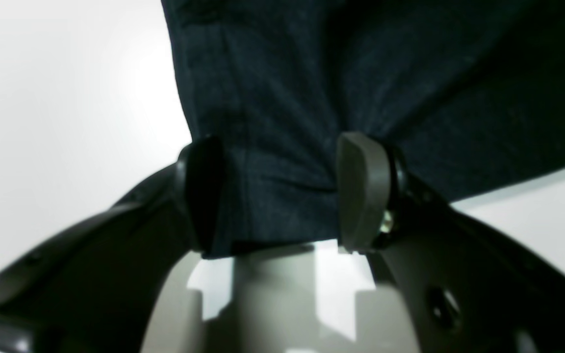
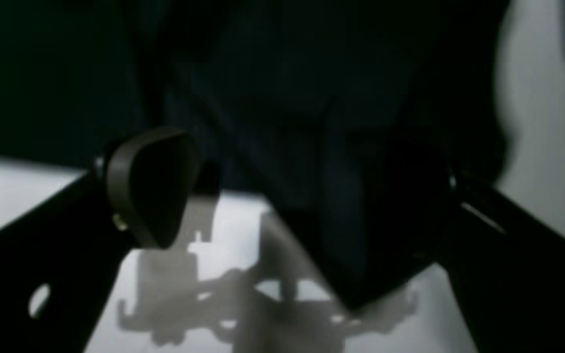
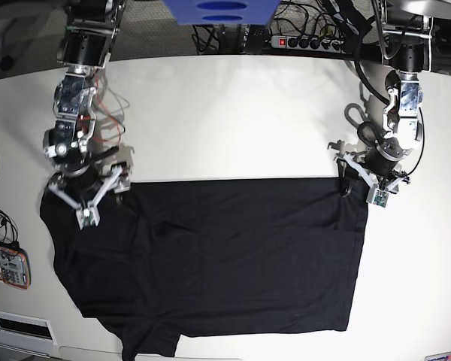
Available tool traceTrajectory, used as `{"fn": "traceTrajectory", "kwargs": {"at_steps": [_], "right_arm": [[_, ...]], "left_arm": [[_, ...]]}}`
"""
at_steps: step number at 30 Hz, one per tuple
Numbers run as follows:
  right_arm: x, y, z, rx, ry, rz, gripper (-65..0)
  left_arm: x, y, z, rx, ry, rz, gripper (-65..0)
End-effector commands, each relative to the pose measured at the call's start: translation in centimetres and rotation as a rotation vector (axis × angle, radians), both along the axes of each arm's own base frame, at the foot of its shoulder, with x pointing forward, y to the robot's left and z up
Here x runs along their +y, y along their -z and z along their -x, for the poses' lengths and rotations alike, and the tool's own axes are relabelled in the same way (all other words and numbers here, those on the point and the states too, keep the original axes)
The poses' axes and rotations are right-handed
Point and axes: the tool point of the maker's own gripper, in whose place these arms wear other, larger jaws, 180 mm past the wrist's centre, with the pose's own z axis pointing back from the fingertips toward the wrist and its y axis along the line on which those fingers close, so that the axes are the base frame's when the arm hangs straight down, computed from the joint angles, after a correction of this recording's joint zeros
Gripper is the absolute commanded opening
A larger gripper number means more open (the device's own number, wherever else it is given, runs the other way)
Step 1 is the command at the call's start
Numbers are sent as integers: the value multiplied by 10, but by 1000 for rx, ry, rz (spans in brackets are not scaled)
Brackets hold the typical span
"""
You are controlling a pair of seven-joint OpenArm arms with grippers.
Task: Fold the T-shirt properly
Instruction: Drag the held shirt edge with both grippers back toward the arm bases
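With the black T-shirt (image 3: 210, 256) spread across the lower middle of the white bench (image 3: 233, 113), the left end effector (image 1: 282, 191) is half open over its upper-right hem and the right end effector (image 2: 282, 196) gapes wide around the upper-left edge, so close both first, then lift both corners evenly.

A robotics lab: white worktable (image 3: 233, 113), power strip (image 3: 312, 42), cables (image 3: 225, 34).

Black arms, silver joints, grey-padded tool (image 1: 282, 191), red wiring
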Motion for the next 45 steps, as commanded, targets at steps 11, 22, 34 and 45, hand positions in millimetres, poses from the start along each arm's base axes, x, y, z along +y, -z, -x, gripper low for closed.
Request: {"fn": "traceTrajectory", "kwargs": {"at_steps": [11, 22, 34, 45], "right_arm": [[-2, -23, -72, -135, 12, -86, -54], [-23, 47, -47, -18, 120, -194, -54], [-30, 103, 44, 140, 139, -156, -54], [-33, 93, 68, 146, 120, -103, -54]], "left_arm": [[13, 32, 32, 184, 16, -105, -312], [11, 31, 32, 181, 24, -106, -312], [-6, 29, 75, 195, 87, -119, -312], [7, 38, 99, 244, 79, -139, -312]]}}
